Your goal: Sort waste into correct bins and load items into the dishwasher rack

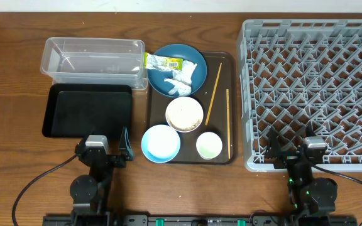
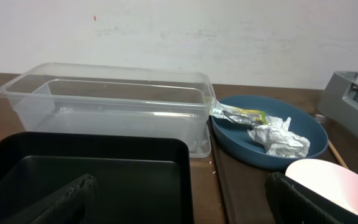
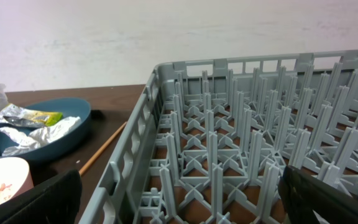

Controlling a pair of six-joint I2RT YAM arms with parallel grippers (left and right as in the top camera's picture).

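Left gripper [image 1: 104,152] and right gripper [image 1: 296,152] sit parted and empty at the near edge, seemingly parked; snack wrapper [image 1: 163,63] and tissue [image 1: 186,75] litter the dark blue plate [image 1: 159,81].

A brown wooden desk [image 1: 17,69] fills the overhead frame. A dark brown serving tray [image 1: 229,72] with rounded corners and a raised rim lies flat on it at centre frame (slightly taller than wide). A pale wall [image 1: 105,5] edges the top; in both wrist views it fills the upper part, white and faintly scuffed.
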